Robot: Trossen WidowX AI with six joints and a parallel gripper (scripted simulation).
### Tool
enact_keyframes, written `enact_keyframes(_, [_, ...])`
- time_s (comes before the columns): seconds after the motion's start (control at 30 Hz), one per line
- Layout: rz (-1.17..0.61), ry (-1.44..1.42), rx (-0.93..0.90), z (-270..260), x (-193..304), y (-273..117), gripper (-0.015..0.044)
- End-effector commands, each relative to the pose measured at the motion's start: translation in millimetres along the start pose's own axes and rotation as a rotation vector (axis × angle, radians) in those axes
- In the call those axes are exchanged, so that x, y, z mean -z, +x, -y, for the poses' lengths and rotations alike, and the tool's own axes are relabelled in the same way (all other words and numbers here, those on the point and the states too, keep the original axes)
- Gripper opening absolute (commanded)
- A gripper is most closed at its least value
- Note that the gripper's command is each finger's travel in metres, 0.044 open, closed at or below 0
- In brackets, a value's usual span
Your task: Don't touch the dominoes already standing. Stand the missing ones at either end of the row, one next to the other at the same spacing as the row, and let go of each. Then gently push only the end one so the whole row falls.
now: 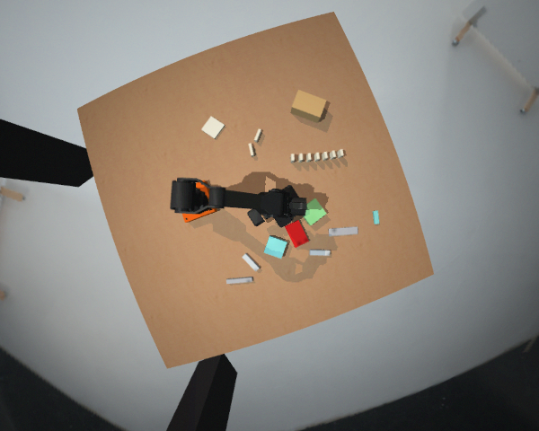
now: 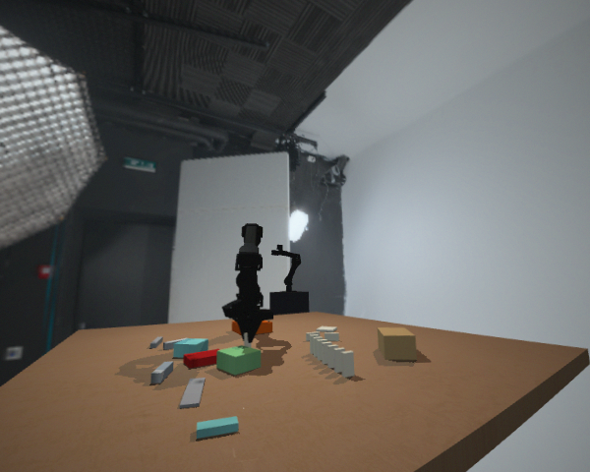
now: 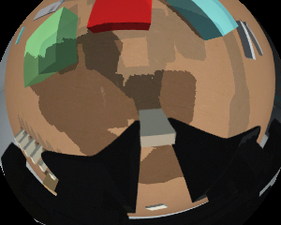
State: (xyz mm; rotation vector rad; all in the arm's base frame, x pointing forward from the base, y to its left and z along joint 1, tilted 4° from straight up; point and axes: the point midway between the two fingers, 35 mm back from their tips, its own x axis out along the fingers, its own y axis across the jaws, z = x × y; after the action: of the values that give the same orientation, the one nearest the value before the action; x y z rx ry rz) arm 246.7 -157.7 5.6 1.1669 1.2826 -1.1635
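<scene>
Several cream dominoes (image 1: 317,157) (image 2: 327,353) stand in a spaced row; part of it shows at the left edge of the wrist view (image 3: 30,144). My gripper (image 2: 246,336) (image 3: 154,124) points down behind the green block in the exterior view, its fingers shut on a cream domino (image 2: 245,341) (image 3: 157,139). The held domino looks upright; its foot is hidden behind the green block, and the arm hides it in the top view. Two loose dominoes lie flat left of the row: one (image 1: 258,135) (image 2: 330,336) and another (image 1: 251,149).
A green block (image 1: 314,212) (image 2: 238,359) (image 3: 53,49), red block (image 1: 297,233) and cyan block (image 1: 276,246) are near the gripper. Grey bars (image 1: 343,231) (image 2: 193,391) and a small cyan bar (image 1: 375,216) lie beyond. A tan box (image 1: 308,105) is behind the row; a cream square (image 1: 212,127) lies left.
</scene>
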Motion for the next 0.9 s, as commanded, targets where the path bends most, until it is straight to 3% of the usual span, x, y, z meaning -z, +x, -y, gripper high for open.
enact_keyframes(0.0, [-0.003, -0.002, -0.002, -1, 0, -2, 0.0107])
enact_keyframes(0.33, [0.000, 0.000, 0.000, 0, -1, -133, 0.0107])
enact_keyframes(0.53, [0.000, -0.063, -0.001, -10, 4, -137, 0.0107])
enact_keyframes(0.87, [-0.005, -0.982, -0.017, -133, 121, -140, 0.0107])
